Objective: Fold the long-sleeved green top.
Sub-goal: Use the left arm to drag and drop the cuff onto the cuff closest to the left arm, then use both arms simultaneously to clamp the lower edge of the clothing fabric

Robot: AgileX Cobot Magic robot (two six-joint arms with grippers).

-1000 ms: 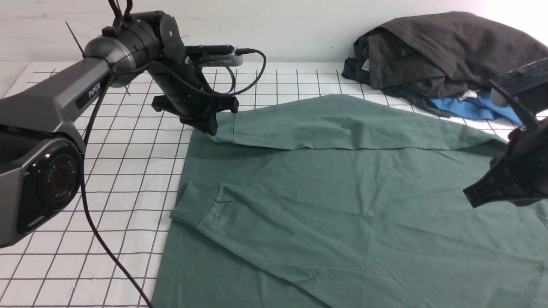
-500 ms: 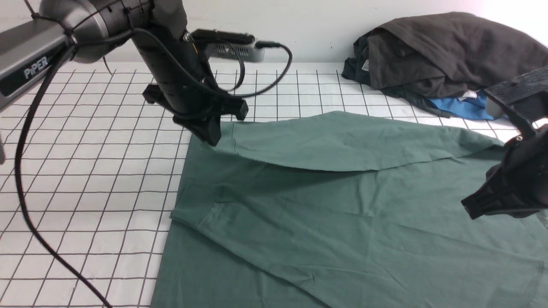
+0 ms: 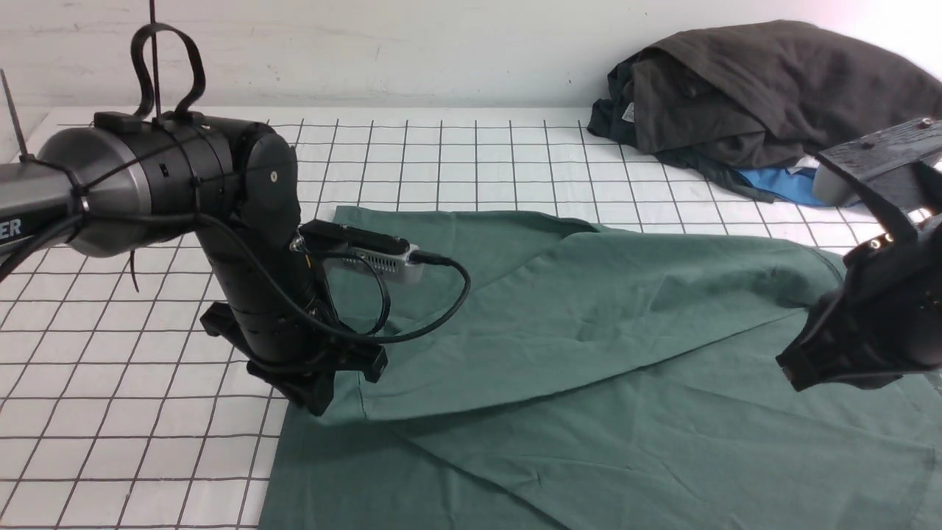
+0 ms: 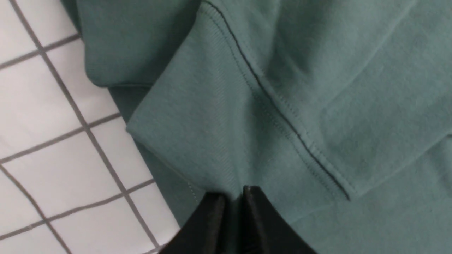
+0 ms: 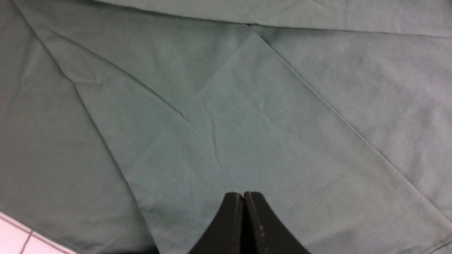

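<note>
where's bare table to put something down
Bare table: the far strip between the top's far edge and the wall, left of the dark heap; and the left side beside the top, partly under the left arm. Crowded: far right corner, with the heap and blue garment; the top covers the middle and right.

the left gripper [image 3: 318, 403] has swung from the far left corner of the green long-sleeved top [image 3: 603, 331] down to its near left edge, pulling the sleeve cuff [image 4: 197, 134] along, and is now opening to let it go. the far sleeve layer came with it, now lies slantwise over the body and covers the near sleeve's cuff that showed before, and more of the grid table [image 3: 441, 169] shows on the far side. the right gripper [image 3: 791, 372] has drifted a little left and nearer.
</note>
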